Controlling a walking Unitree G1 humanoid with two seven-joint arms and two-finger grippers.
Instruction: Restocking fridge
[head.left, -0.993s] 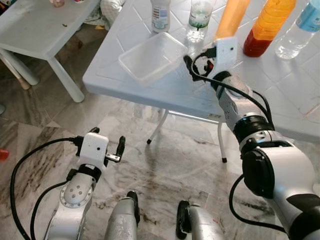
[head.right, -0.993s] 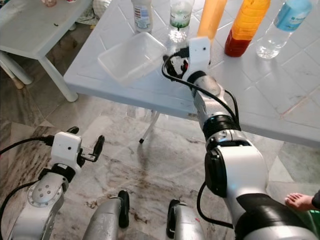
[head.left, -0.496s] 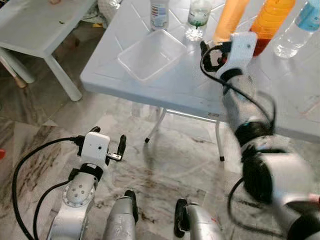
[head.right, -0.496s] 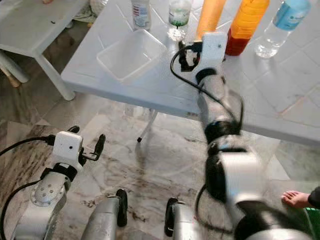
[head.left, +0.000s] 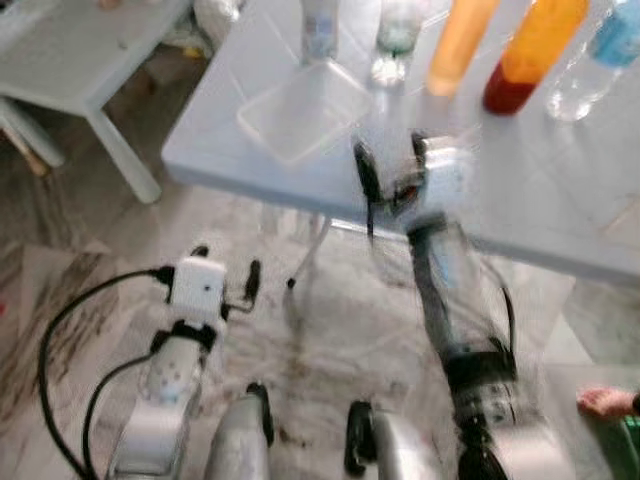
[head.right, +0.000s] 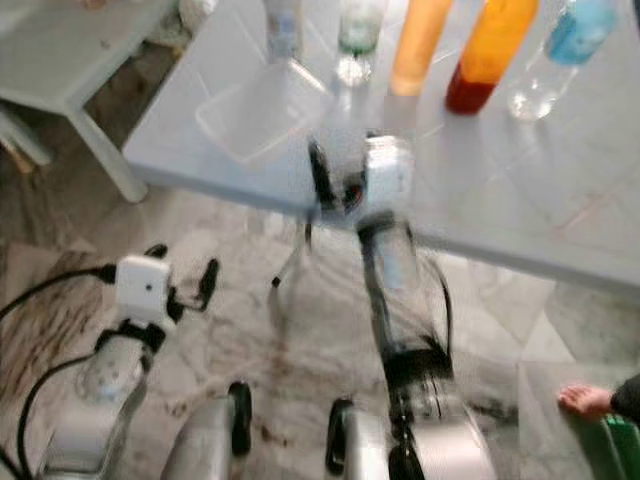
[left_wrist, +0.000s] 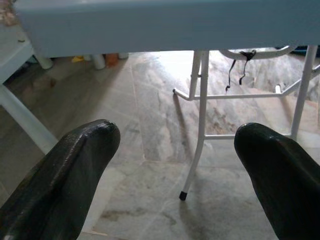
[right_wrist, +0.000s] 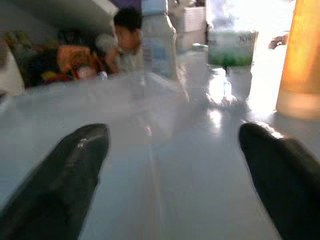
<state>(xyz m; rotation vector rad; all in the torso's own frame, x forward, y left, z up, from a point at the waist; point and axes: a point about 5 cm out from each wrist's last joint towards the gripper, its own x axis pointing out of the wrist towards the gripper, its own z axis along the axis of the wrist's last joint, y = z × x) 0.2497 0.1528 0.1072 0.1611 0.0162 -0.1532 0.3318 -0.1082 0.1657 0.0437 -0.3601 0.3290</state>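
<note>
Though blur smears the head views, right gripper (right_wrist: 170, 165) is spread at table (right_wrist: 200, 190) edge.

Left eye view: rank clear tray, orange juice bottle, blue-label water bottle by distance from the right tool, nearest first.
Right tool sits blurred at the white table's near edge, fingers apart in the right wrist view.
1. Clear plastic tray: closest, on the tool's left.
2. Orange juice bottle with red base: farther back, on its right.
3. Blue-label water bottle: farthest, far right.
</note>
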